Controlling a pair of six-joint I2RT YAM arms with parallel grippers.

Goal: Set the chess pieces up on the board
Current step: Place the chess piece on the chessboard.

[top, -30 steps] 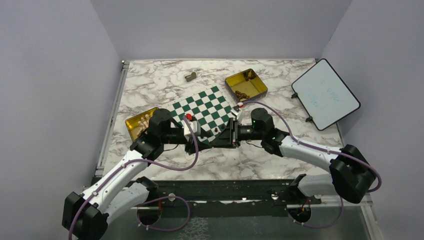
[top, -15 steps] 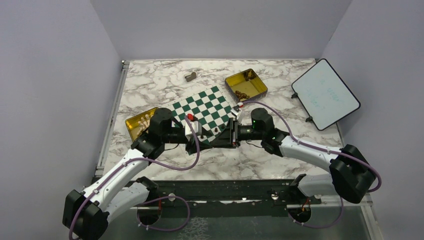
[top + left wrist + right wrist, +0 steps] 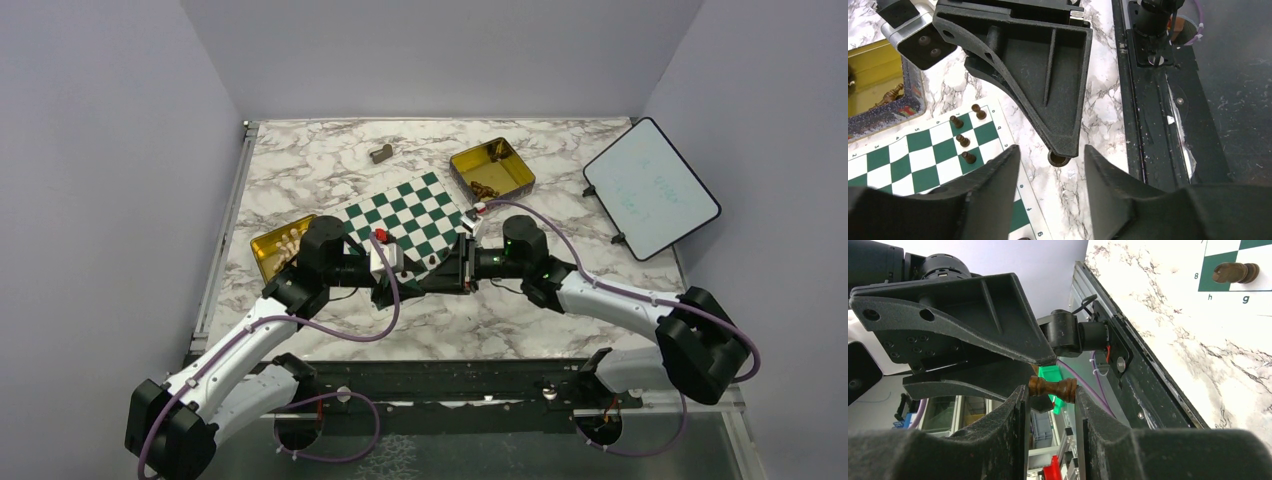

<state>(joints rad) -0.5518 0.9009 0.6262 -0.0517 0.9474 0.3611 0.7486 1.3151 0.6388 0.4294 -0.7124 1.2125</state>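
Note:
The green-and-white board [image 3: 405,215] lies mid-table. Both grippers meet tip to tip at its near corner. My right gripper [image 3: 1051,390] is shut on a dark brown chess piece [image 3: 1052,388], clamped end to end between its fingertips. My left gripper [image 3: 1052,150] is open, one finger on each side of that piece [image 3: 1058,159], which shows end-on below the right gripper's finger; nothing touches the left pads. Several chess pieces [image 3: 963,140] stand on the board's edge squares. Another piece [image 3: 1235,272] shows on the square next to a corner square in the right wrist view.
A gold tin [image 3: 491,168] with brown pieces sits behind the board's right corner, and another gold tin [image 3: 280,245] is by the left arm. A grey-tan block [image 3: 380,153] lies at the back. A white panel [image 3: 650,188] leans at the right. A black rail [image 3: 1158,100] edges the table.
My left gripper's jaws have widened a little around the held piece. Both arms have hardly moved.

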